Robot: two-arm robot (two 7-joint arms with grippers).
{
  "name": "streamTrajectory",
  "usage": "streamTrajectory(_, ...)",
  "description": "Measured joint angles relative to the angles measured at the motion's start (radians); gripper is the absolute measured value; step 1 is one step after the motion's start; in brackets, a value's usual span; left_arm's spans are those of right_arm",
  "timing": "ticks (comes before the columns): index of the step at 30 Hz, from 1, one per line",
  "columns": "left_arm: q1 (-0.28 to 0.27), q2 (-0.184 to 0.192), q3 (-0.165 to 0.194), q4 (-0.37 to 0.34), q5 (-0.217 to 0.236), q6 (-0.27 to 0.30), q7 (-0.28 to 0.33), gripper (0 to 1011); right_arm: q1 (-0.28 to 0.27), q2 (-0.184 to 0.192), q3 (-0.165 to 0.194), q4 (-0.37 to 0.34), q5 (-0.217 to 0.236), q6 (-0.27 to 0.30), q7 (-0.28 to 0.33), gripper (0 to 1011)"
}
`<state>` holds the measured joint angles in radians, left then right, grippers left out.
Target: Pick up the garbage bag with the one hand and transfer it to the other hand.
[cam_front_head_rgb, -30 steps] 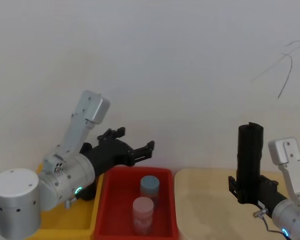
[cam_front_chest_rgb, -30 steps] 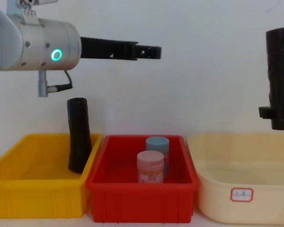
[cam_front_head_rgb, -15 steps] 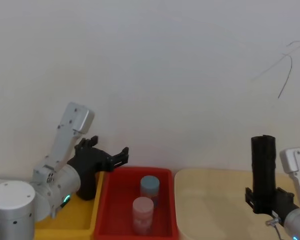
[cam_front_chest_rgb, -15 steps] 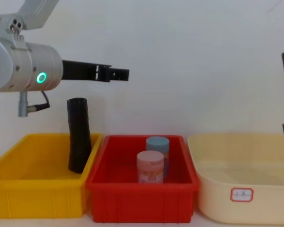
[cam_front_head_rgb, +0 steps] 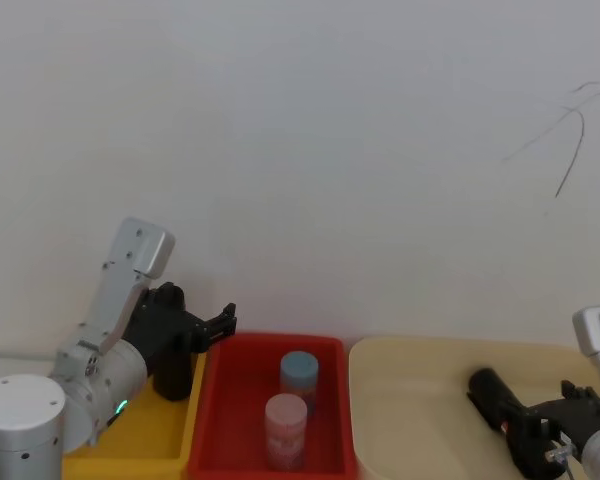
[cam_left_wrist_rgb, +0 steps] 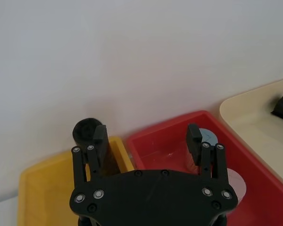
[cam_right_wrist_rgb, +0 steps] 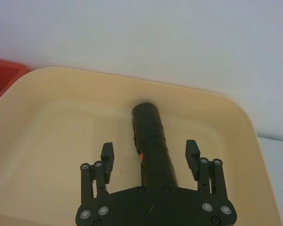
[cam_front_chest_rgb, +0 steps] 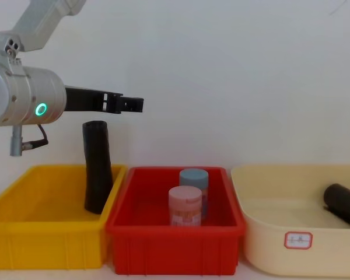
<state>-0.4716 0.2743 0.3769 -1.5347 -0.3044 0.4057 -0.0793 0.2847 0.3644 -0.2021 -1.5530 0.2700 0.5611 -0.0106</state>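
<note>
The garbage bag (cam_right_wrist_rgb: 152,141), a matte black roll, lies on its side in the cream bin (cam_right_wrist_rgb: 52,117); it also shows low in the chest view (cam_front_chest_rgb: 343,204) and in the head view (cam_front_head_rgb: 502,412). My right gripper (cam_right_wrist_rgb: 150,153) hovers over the bag's near end, open, with its fingers (cam_right_wrist_rgb: 107,156) standing clear of the roll on either side. My left gripper (cam_front_chest_rgb: 131,105), on the green-ringed arm, is open and holds nothing, above the seam between the yellow bin and the red bin (cam_left_wrist_rgb: 147,136).
A second black roll (cam_front_chest_rgb: 97,166) stands upright in the yellow bin (cam_front_chest_rgb: 41,245), just below and left of my left gripper. The red bin (cam_front_chest_rgb: 175,245) holds a blue jar (cam_front_chest_rgb: 193,178) and a pink jar (cam_front_chest_rgb: 185,204). A white wall stands close behind.
My right gripper came down, laid the upright bag flat in the cream bin and opened. My left arm drew back to the left and lower.
</note>
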Motion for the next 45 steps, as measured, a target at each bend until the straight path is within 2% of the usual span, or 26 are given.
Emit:
streamTrajectory(4, 0.003, 0.000, -0.002, 0.001, 0.003, 0.001, 0.006, 1002, -0.001, 0.000, 0.002, 0.001, -0.001, 0.003, -0.002, 1001)
streamTrajectory(16, 0.007, 0.001, -0.004, 0.003, 0.009, 0.002, 0.014, 1001, -0.003, 0.001, 0.005, 0.003, -0.004, 0.009, -0.008, 1001)
streamTrajectory(22, 0.007, 0.001, -0.005, 0.004, 0.010, 0.003, 0.017, 1001, 0.004, 0.001, -0.007, 0.002, -0.010, 0.011, 0.005, 1002)
streamTrajectory(33, 0.008, 0.002, -0.006, 0.005, 0.011, 0.003, 0.019, 1002, 0.052, 0.000, -0.084, 0.014, -0.042, 0.020, 0.064, 1001)
streamTrajectory(39, 0.009, 0.001, -0.006, 0.005, 0.012, 0.003, 0.019, 1002, 0.103, -0.020, -0.155, 0.046, -0.073, 0.040, 0.101, 1001)
streamTrajectory(45, 0.009, 0.001, -0.006, 0.005, 0.012, 0.003, 0.020, 1001, 0.150, -0.043, -0.204, 0.091, -0.096, 0.061, 0.123, 1001)
